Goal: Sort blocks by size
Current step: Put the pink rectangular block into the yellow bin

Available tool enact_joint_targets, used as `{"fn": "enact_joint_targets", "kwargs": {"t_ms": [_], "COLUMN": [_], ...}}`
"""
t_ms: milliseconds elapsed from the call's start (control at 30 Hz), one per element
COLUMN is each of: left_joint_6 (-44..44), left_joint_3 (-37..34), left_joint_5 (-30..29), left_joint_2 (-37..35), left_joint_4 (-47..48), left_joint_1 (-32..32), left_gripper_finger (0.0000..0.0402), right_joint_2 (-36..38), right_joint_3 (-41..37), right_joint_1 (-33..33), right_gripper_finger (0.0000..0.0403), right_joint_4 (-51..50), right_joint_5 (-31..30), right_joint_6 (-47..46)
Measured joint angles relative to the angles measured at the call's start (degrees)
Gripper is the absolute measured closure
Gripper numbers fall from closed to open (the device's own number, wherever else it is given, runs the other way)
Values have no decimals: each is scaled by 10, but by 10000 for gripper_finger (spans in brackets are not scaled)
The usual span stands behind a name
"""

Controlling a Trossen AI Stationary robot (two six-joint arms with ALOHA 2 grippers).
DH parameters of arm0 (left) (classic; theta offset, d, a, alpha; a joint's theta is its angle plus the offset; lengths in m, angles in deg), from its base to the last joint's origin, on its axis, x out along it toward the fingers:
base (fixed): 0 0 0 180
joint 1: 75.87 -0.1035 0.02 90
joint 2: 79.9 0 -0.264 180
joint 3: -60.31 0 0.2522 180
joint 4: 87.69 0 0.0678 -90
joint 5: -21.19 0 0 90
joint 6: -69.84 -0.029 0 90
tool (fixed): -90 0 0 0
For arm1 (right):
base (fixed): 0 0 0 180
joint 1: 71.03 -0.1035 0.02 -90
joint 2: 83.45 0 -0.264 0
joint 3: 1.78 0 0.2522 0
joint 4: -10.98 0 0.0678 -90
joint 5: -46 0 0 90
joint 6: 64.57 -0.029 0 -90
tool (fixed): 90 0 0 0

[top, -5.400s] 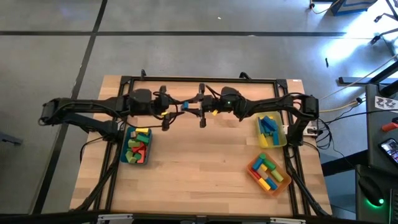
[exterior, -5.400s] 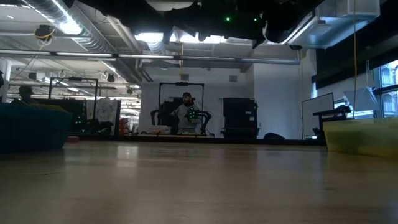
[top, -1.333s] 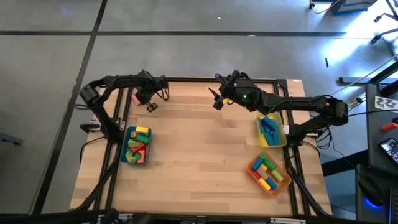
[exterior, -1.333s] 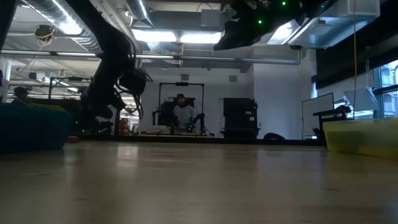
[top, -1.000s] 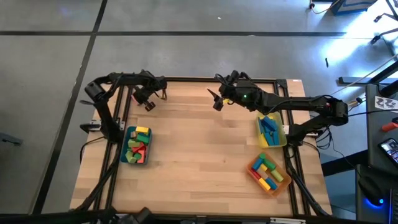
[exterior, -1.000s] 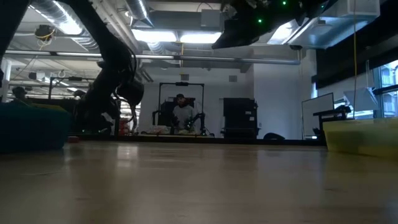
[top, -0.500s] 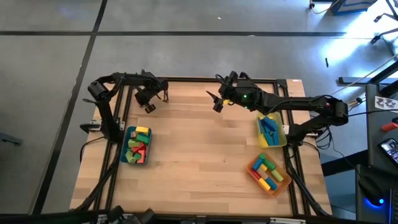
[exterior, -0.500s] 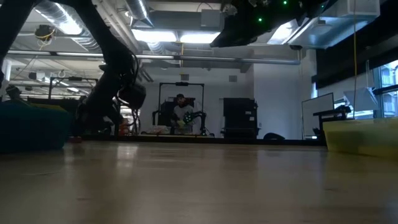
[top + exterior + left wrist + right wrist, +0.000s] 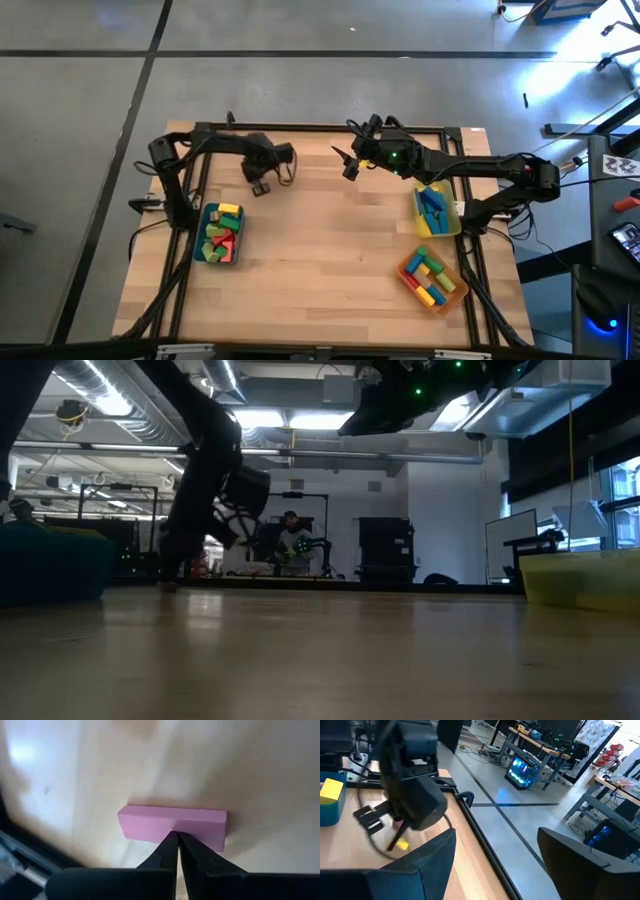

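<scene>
Now the left gripper (image 9: 263, 186), having swung inward over the surface, has its closed jaws just short of a pink block (image 9: 172, 826), while the right gripper (image 9: 349, 165) is hanging open, empty.

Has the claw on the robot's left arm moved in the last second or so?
Yes. Seen from above, the left end effector has swung from the table's back left corner toward the middle.
</scene>
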Motion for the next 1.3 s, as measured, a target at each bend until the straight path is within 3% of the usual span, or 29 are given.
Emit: {"fn": "enact_joint_targets", "kwargs": {"t_ms": [333,600,1033,1167,1300], "left_joint_6": [7,-14,-241,-296,-334], "left_joint_3": [32,81,97,93,64], "left_joint_5": [69,77,65,65,63], "left_joint_2": [0,-1,-57,-46,-43], "left_joint_4": [-51,-32,-13,-15,-45], "left_joint_1": [109,168,201,200,200], "left_gripper_finger": [396,396,393,363,305], "right_joint_2": [0,0,0,0,0], "right_joint_3": [0,0,0,0,0], "right_joint_1": [0,0,0,0,0], "right_gripper_finger": [120,120,120,120,120], "right_joint_4": [0,-4,-31,-32,-38], "right_joint_5": [0,0,0,0,0], "right_joint_6": [0,0,1,1,1]}}
